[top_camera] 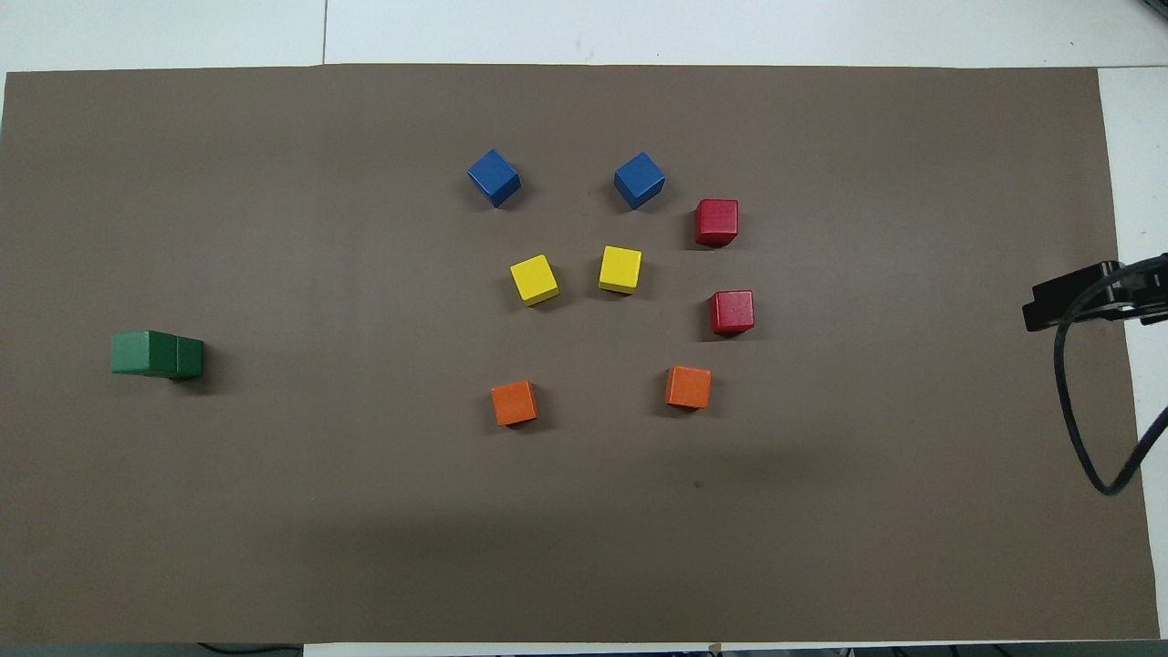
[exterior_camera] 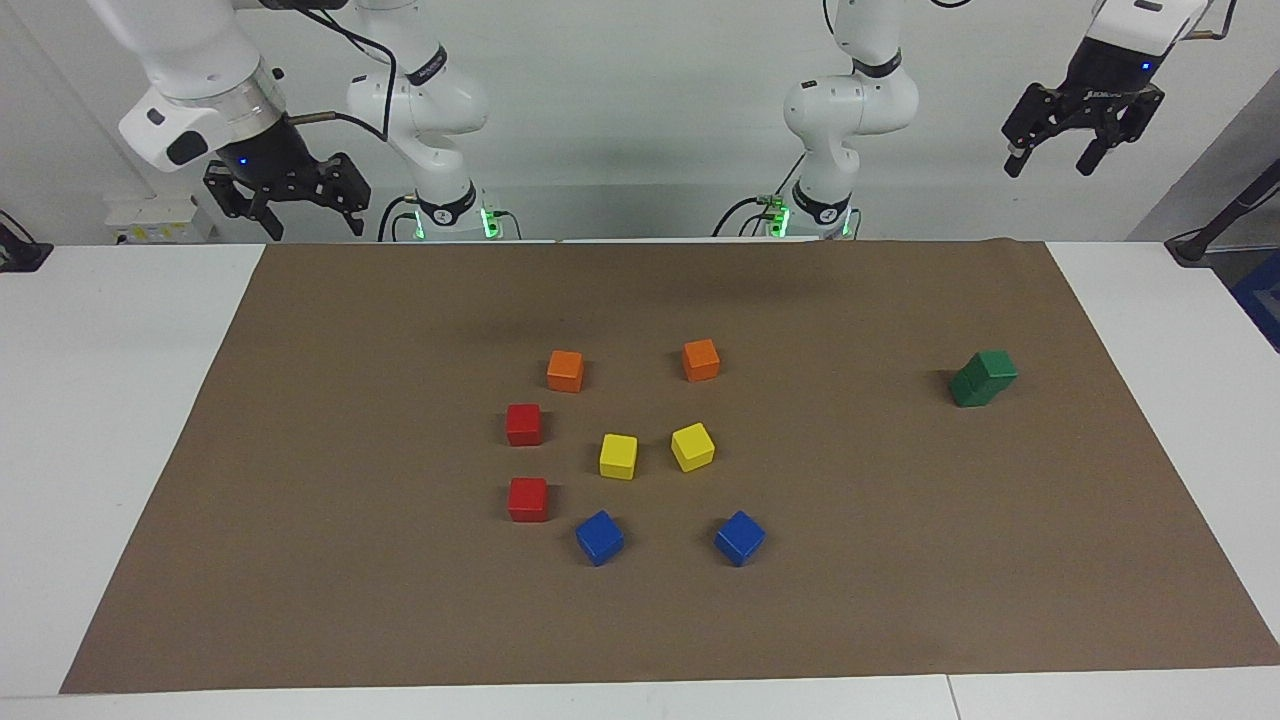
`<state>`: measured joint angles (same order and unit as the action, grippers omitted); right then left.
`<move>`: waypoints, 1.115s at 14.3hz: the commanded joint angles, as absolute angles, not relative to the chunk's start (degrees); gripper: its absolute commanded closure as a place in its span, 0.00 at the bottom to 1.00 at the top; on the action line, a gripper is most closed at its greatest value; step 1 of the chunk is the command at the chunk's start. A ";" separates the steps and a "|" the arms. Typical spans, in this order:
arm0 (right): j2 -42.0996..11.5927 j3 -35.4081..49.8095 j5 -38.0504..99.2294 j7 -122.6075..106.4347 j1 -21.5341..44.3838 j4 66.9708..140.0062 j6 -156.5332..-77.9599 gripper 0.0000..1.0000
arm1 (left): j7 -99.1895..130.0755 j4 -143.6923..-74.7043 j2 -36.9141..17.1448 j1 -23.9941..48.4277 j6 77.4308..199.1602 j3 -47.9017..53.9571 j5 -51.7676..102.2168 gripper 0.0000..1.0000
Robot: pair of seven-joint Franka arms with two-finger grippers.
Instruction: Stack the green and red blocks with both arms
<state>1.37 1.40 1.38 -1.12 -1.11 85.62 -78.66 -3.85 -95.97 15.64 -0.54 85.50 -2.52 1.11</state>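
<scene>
As green blocks (exterior_camera: 984,378) stack | lower block half-hidden

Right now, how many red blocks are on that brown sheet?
2. One red block lies beside an orange cube; the other red block lies farther from the robots, beside a blue cube.

Even, bright light falls from above my bench (exterior_camera: 120,400). Each cube throws only a short, soft shadow on the brown mat (exterior_camera: 400,600); broader, fainter shadows lie on the mat near my bases. The white bench top shows no harsh glare. Both views are sharp from edge to edge, with straight mat edges and no visible blur or bending.
</scene>
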 commanded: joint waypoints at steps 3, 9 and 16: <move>2.20 1.49 2.11 -1.58 -1.49 86.66 -79.28 0.00 | -3.52 -106.70 22.06 -1.05 91.06 -2.20 0.44 0.00; 2.20 1.49 2.11 -1.58 -1.49 86.66 -79.28 0.00 | -3.43 -106.17 22.06 -1.14 87.99 -2.20 0.44 0.00; 2.20 1.49 2.11 -1.58 -1.49 86.66 -79.28 0.00 | -3.43 -105.91 22.41 -1.14 81.57 -2.20 0.53 0.00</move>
